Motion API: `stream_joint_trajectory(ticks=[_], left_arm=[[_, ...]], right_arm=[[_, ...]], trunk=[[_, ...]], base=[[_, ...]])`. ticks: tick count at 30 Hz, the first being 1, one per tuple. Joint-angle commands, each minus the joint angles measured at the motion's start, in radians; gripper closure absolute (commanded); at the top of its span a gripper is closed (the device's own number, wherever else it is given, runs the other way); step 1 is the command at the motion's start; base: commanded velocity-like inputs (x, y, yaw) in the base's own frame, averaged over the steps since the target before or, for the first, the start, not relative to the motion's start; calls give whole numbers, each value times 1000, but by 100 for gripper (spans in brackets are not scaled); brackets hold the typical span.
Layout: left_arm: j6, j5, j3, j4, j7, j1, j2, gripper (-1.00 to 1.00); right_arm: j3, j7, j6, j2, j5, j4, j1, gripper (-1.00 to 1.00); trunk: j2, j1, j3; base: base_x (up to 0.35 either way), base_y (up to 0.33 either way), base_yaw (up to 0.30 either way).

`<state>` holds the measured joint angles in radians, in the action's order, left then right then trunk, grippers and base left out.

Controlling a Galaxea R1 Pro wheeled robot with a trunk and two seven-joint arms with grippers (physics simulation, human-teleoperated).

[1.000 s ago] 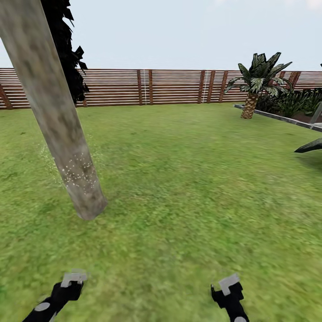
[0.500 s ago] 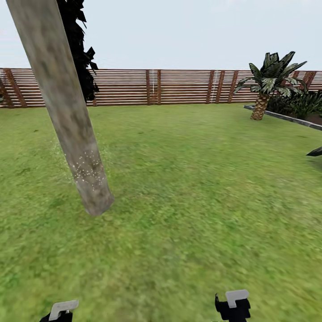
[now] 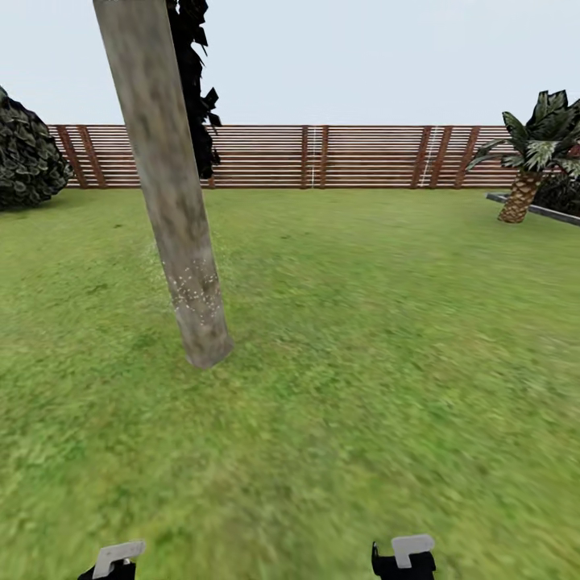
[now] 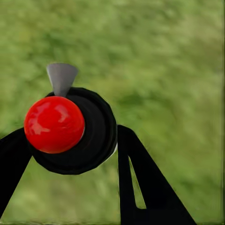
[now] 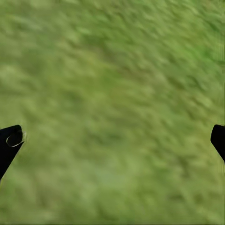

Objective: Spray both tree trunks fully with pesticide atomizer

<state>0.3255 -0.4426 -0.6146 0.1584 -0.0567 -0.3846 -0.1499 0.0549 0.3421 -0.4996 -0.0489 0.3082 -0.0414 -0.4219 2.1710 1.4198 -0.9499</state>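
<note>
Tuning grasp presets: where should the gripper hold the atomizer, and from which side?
Grip the round black body of the atomizer from the sides, as the left gripper does now: fingers flank the body, leaving the red top and grey nozzle clear.

Ground here is just one big green lawn (image 3: pixel 362 362), a bit patchy in shade and blurry up close. A thick mottled grey-tan tree trunk (image 3: pixel 173 209) comes straight out of the grass left of center, leaning in the head view, with tiny white specks (image 3: pixel 193 290) scattered on its lower part. Far back the brown slat fence (image 3: pixel 338 156) runs along the lawn's edge, a round dark bush (image 3: pixel 24 161) at far left, and a short palm (image 3: pixel 528 165) at right by a grey stone curb (image 3: pixel 536 208).
</note>
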Motion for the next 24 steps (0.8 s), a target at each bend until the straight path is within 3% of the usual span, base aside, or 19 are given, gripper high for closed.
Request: stream_joint_trajectory(ticks=[1, 13, 24], left_arm=[[2, 4, -4, 1, 1, 0, 10, 100], [4, 6, -3, 0, -2, 1, 12, 100], [3, 7, -7, 3, 0, 7, 12, 100]], right_arm=[[0, 0, 1, 0, 0, 0, 0, -100], [0, 0, 1, 0, 2, -1, 0, -100], [0, 1, 1, 9, 3, -3, 0, -100]], trunk=[[0, 0, 0], [0, 0, 0], [0, 0, -4]], base=[[0, 0, 283], [-13, 1, 283], [-276, 172, 283]])
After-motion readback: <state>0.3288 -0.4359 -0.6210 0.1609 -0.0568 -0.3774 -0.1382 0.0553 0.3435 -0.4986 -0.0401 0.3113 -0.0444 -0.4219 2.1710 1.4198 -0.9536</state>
